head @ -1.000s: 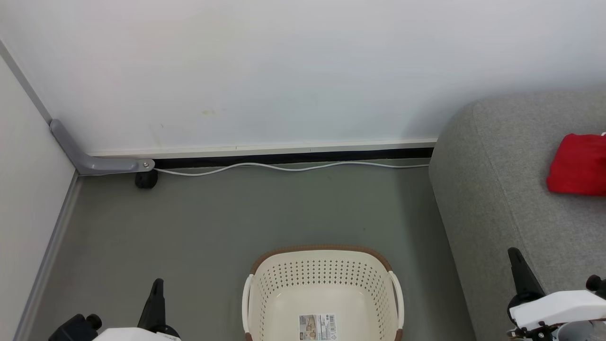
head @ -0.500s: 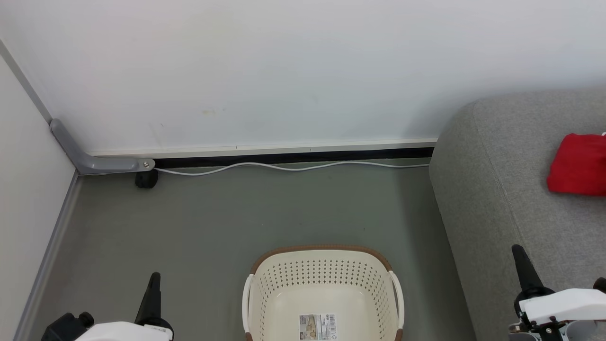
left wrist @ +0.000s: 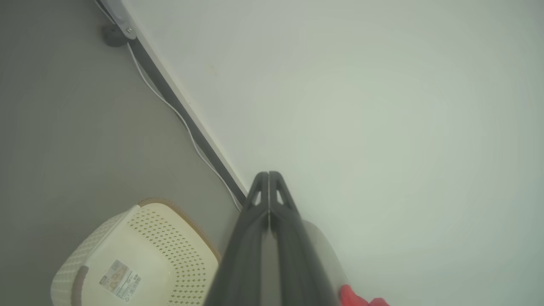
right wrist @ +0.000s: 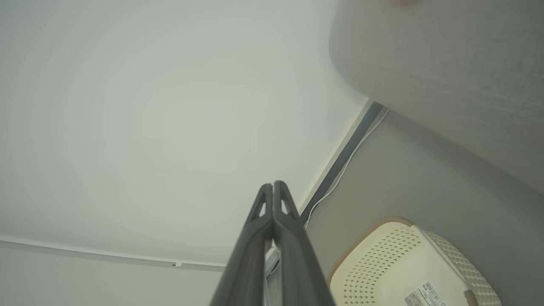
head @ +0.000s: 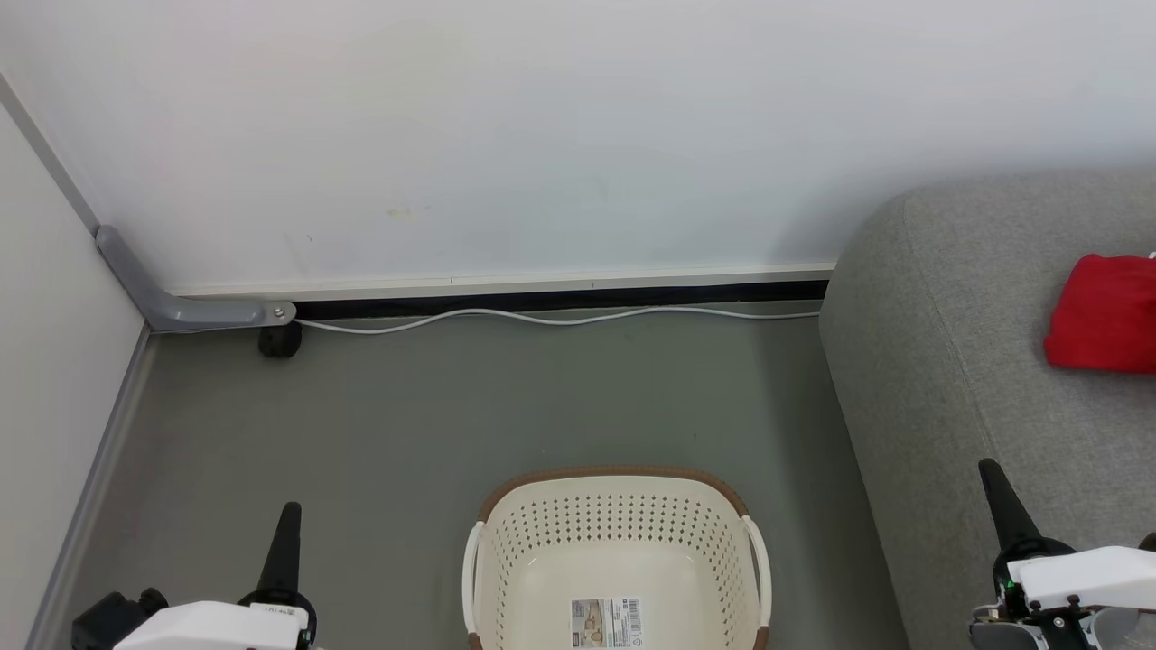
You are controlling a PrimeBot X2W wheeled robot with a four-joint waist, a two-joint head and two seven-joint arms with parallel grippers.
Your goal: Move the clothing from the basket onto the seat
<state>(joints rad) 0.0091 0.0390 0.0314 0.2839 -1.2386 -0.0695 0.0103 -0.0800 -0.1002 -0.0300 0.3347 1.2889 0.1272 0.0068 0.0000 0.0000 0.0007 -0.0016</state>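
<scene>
On the grey floor (head: 433, 415), at the lower middle of the head view, the basket (head: 614, 472) is seen standing upright with its inside bare: the paper label (head: 606, 623) on its base is uncovered, and no garment is left in the part that is in view. To its right, across a narrow strip of floor, the seat (head: 948, 379) is found, and the clothing (head: 1106, 311) is seen lying on its cushion as a bright red bundle, cut off by the picture's right edge and well apart from the basket. The task is therefore judged to be done or very nearly so; whether more red fabric is hidden beyond the frame cannot be told, and nothing further is seen waiting to be moved. The left tool (head: 291, 513) is held low at the basket's left, its two dark fingers pressed together to a single point, and nothing is pinched or touched by it. The right tool (head: 991, 469) is held before the seat's near side, its fingers likewise pressed flat against each other, empty, and clear of the clothing.
</scene>
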